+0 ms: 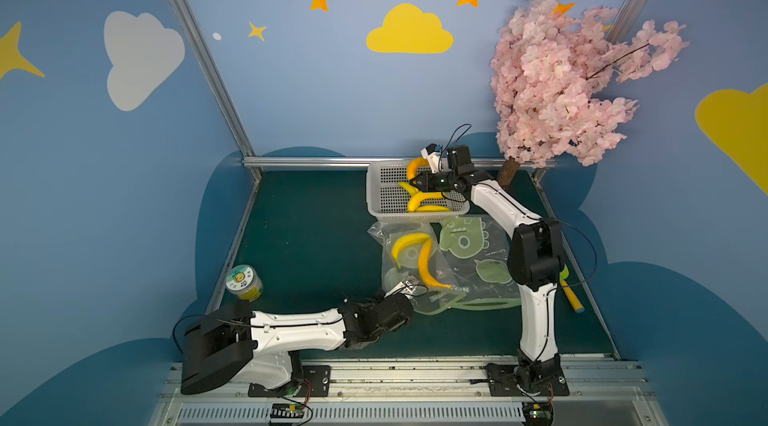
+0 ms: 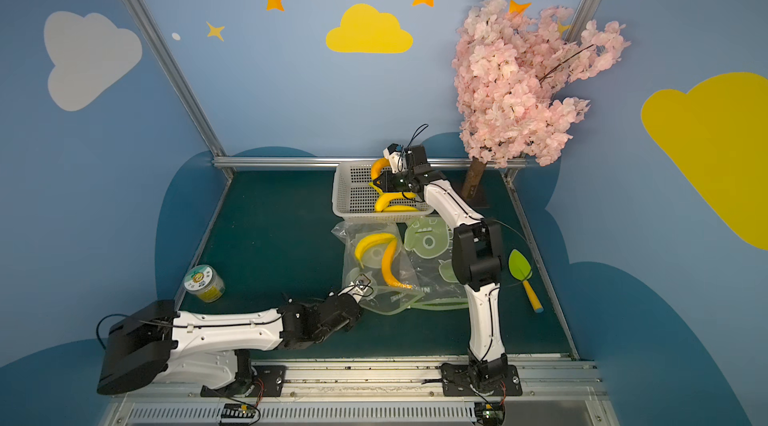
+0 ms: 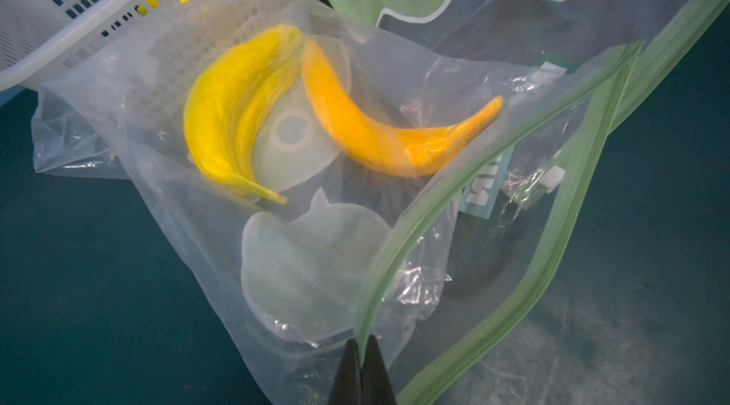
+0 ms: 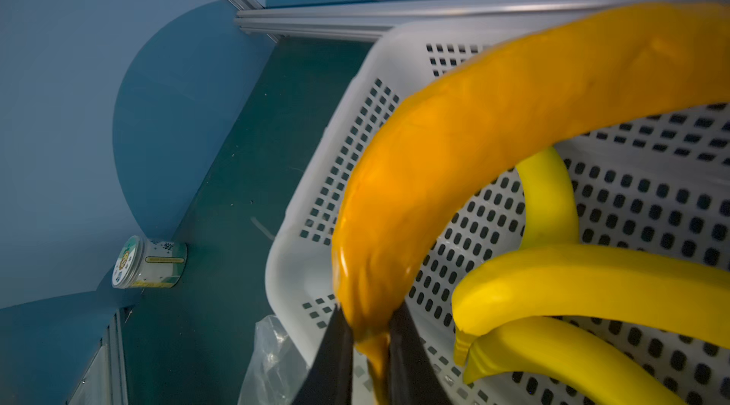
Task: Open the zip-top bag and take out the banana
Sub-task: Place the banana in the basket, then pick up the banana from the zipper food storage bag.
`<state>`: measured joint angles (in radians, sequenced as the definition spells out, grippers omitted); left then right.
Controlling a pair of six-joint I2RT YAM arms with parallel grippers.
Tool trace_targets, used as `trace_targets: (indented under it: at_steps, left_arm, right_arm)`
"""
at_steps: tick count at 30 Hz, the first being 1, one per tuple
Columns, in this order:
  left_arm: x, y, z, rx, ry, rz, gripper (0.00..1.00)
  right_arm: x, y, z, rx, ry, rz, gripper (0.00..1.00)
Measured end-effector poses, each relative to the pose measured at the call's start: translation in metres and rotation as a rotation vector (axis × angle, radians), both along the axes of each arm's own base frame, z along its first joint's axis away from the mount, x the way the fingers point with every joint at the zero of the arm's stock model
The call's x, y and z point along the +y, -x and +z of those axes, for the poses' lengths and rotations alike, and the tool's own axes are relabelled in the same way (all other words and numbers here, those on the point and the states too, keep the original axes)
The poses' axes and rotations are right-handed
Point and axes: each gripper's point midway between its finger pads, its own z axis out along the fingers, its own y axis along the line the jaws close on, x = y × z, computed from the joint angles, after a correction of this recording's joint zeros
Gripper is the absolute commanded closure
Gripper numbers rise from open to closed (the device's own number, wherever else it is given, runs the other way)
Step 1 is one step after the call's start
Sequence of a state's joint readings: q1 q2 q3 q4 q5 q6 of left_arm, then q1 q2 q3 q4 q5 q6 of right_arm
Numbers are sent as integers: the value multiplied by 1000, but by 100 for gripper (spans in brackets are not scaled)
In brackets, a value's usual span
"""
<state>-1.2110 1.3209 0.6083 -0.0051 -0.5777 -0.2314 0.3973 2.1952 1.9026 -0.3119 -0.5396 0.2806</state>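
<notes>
Dark green matting covers the table (image 1: pixel 311 237), under blue walls painted with clouds. Nearest to my base, my left gripper (image 3: pixel 361 363) is fully closed and pinches the green zip edge (image 3: pixel 381 272) of the zip-top bag (image 3: pixel 276 264), which lies on the mat; its mouth looks parted on this side. Just beyond the pinch, inside the bag, lie a yellow banana (image 3: pixel 225 106) and a slim orange banana (image 3: pixel 355 122) (their far ends almost touch, close to the basket). The slim one's long axis runs from the basket side toward the zip mouth, with its thin tip pointing to the opening.

Farther away, my right gripper (image 4: pixel 369 328) is narrowed on one end of the held banana (image 4: pixel 454 154), a darker orange one, which arches above the white basket (image 4: pixel 284 260); more yellow bananas (image 4: pixel 592 284) rest inside. I judge this fruit is about to be let go there. For the next pick, the bag lies between the basket and my base, so the right arm must travel toward my base to reach the mouth. The left arm is nearer, but it is occupied holding the edge.
</notes>
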Motion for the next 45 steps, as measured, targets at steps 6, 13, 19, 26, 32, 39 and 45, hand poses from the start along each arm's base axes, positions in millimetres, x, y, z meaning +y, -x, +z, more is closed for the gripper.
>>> trace_targets:
  at_steps: [6, 13, 19, 26, 32, 39, 45]
  left_arm:
    - [0, 0, 9, -11, 26, 1, 97]
    - [-1, -1, 10, -13, 33, 1, 97]
    - [1, -4, 9, -12, 31, 13, 97]
    - [9, -15, 1, 17, 21, 44, 97]
    - [12, -20, 1, 34, 34, 54, 97]
    - [9, -19, 2, 48, 45, 40, 97]
    - [7, -17, 3, 59, 53, 28, 97]
  right_arm:
    - [6, 16, -39, 83, 46, 1, 44]
    - [-29, 85, -9, -42, 45, -34, 39]
    - [-55, 202, 75, -388, 39, 5, 41]
    - [-73, 329, 15, -434, 101, 115, 48]
    - [-62, 384, -23, -465, 197, 234, 48]
    - [-68, 384, -91, -424, 368, 197, 52]
    - [-63, 351, -100, -389, 419, 94, 54]
